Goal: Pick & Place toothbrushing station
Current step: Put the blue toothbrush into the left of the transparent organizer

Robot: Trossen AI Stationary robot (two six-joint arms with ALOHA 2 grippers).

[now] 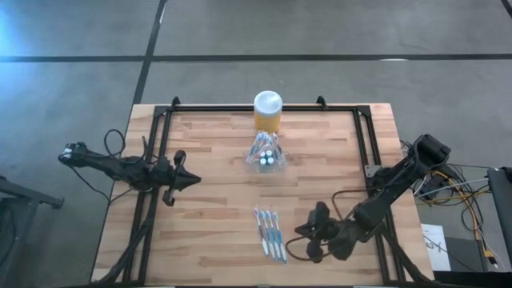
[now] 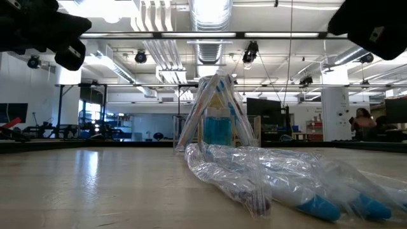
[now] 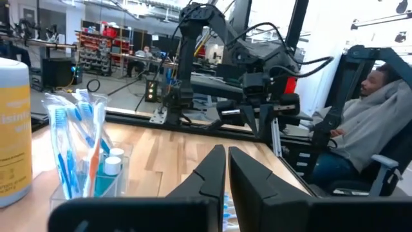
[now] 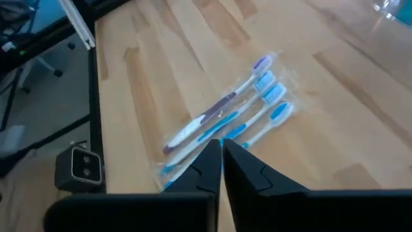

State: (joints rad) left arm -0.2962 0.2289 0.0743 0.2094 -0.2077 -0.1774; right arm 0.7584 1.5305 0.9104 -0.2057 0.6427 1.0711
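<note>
One toothbrushing station [image 1: 266, 154], clear plastic with brushes upright in it, stands at the desk's [image 1: 208, 216] far middle, close to one yellow jar [image 1: 268, 112] behind it. One clear packet of toothbrushes [image 1: 270, 234] lies near the front edge; four brushes seem to show, the wrap blurring them. The left gripper [image 1: 190, 181] hovers clenched and empty at left. The right gripper [image 1: 302, 232] is clenched, empty, just beside the packet.

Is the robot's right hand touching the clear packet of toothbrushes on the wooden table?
No. In the right wrist view the shut right hand overlaps the clear packet of toothbrushes, but it hovers above it.
</note>
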